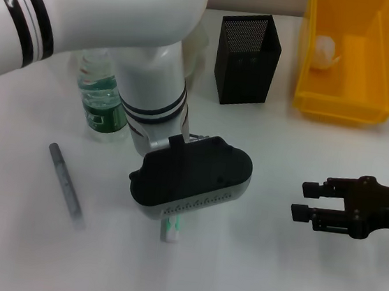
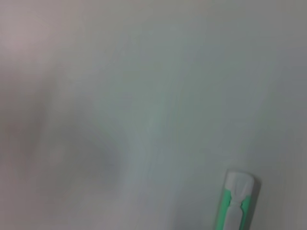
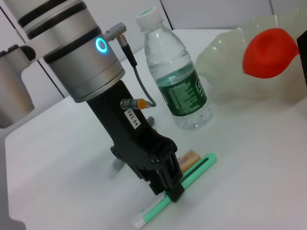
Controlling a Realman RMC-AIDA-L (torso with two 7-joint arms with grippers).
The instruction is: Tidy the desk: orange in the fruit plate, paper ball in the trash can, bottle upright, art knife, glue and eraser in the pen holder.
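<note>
My left gripper (image 3: 169,189) is down at the table, right on a green art knife (image 3: 192,175) that lies flat; the knife's white end (image 1: 171,230) pokes out under the black wrist housing. A tan eraser (image 3: 188,158) lies beside the knife. To the left lies a grey pen-shaped stick (image 1: 64,183), perhaps the glue. The bottle (image 1: 102,98) stands upright behind the left arm. The orange (image 3: 268,51) sits in the translucent fruit plate (image 3: 225,62). A paper ball (image 1: 324,52) lies in the yellow trash can (image 1: 346,107). My right gripper (image 1: 303,201) hovers open at the right.
The black mesh pen holder (image 1: 248,51) stands at the back centre, between the left arm and the yellow bin. Bare white table lies between the two grippers and along the front edge.
</note>
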